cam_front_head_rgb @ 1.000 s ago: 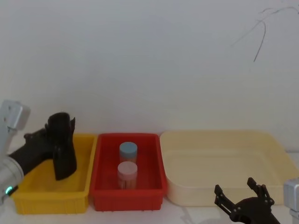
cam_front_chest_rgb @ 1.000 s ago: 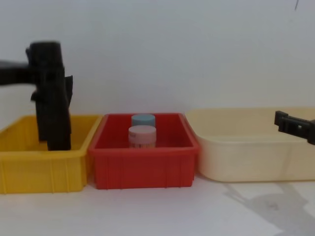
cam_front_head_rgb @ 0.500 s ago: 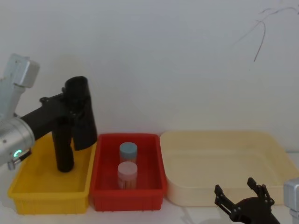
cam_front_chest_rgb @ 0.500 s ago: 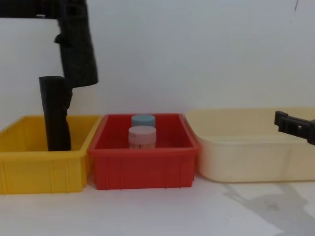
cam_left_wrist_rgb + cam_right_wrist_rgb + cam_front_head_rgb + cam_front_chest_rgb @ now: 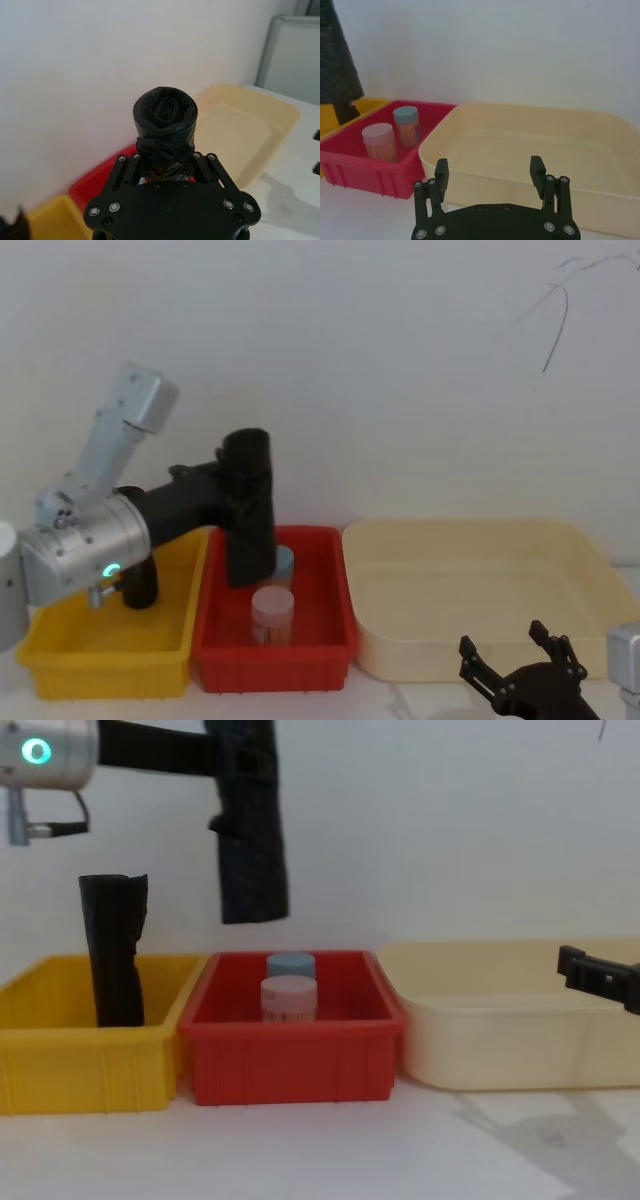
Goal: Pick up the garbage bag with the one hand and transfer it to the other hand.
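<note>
One left tool (image 5: 236, 490) clamping garbage bag (image 5: 250, 540) swung over red bin (image 5: 272, 658); right tool (image 5: 489, 170) spread.

Cream tray (image 5: 500, 1042) open; garbage bag (image 5: 250, 850) hangs over red bin (image 5: 290, 1072); slim roll (image 5: 115, 955) upright in yellow bin (image 5: 80, 1072).

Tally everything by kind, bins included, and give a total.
Bins: 3: yellow bin, red bin, cream bin
Black rolls: 2: garbage bag in left gripper, slimmer roll in yellow bin
Jars: 2: blue-lidded jar, pink-lidded jar
Total: 7
</note>
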